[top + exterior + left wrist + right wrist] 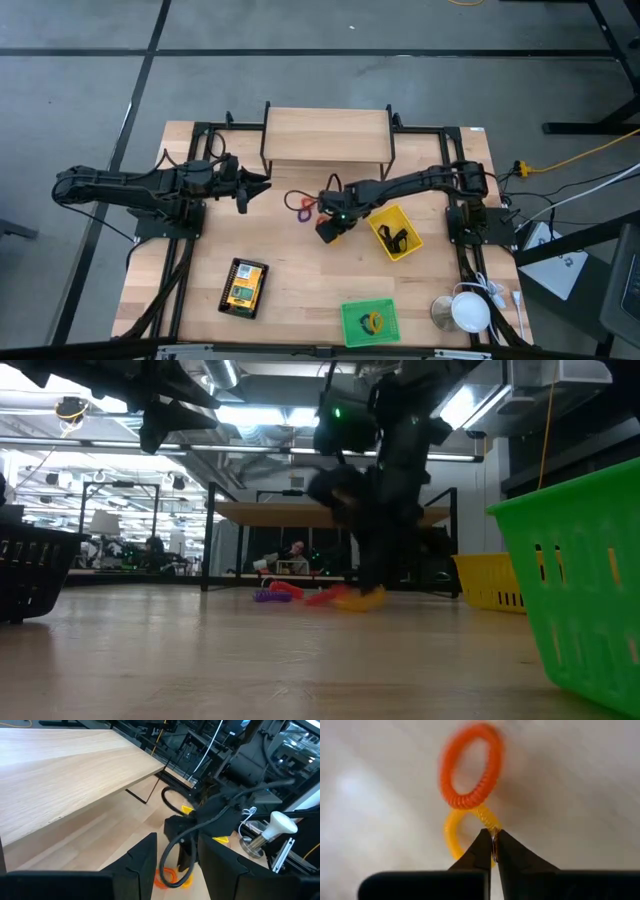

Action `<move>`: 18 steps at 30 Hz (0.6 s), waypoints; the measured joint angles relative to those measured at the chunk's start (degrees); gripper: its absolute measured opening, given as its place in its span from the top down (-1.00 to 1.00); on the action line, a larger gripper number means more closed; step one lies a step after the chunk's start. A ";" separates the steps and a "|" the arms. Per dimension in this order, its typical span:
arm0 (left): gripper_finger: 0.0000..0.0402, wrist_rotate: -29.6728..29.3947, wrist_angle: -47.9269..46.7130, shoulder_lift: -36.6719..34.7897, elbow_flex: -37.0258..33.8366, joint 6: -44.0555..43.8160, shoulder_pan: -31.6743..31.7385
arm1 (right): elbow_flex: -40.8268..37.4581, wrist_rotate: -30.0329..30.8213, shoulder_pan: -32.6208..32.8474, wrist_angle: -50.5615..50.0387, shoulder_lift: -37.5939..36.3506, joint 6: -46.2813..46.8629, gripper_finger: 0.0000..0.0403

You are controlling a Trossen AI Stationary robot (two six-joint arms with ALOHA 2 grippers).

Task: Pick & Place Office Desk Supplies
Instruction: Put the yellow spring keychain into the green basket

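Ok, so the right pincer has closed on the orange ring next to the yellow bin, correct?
Not quite: the right pincer has closed on the yellow ring, not the orange ring, which lies just beyond it. The right wrist view shows this. The spot beside the yellow bin is correct.

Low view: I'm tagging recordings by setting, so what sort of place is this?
Probably a robotics lab or workshop: ceiling strip lights, more workbenches beyond the wooden table, and a person seated behind.

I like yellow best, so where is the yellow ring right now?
The yellow ring lies mid-table, pinched by the right gripper's fingers, touching the orange ring, left of the yellow bin.
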 joint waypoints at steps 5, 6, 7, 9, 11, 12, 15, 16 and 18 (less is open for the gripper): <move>0.31 -0.02 -0.01 0.00 0.00 -0.02 0.00 | 3.01 -1.32 -0.34 0.06 -3.69 -0.23 0.95; 0.31 -0.05 -0.02 0.00 0.00 -0.02 0.00 | 3.53 -1.41 -0.46 -0.51 -4.50 -0.69 0.95; 0.31 -0.26 0.00 -0.01 0.02 -0.02 0.00 | 4.17 -1.45 -0.62 -0.70 -5.53 -1.04 0.95; 0.31 -0.35 -0.04 0.00 0.02 -0.02 0.00 | 5.59 -1.51 -0.96 -0.70 -7.65 -1.15 0.95; 0.31 -0.48 -0.02 -0.01 0.02 0.00 0.00 | 6.82 -2.20 -1.16 -0.94 -9.94 -1.68 0.95; 0.31 -0.50 -0.02 0.00 0.02 -0.02 0.00 | 7.63 -2.77 -1.18 -1.03 -10.82 -2.10 0.95; 0.31 -0.48 0.00 -0.01 0.02 -0.22 0.00 | 9.28 -5.22 0.04 -1.90 -13.66 -2.68 0.96; 0.31 -0.42 0.02 0.00 0.02 -0.22 0.00 | 9.51 -5.94 0.91 -1.85 -14.64 -2.72 0.96; 0.31 -0.42 0.00 0.00 0.02 -0.22 0.00 | 9.57 -6.41 3.21 -3.26 -16.29 -2.63 0.97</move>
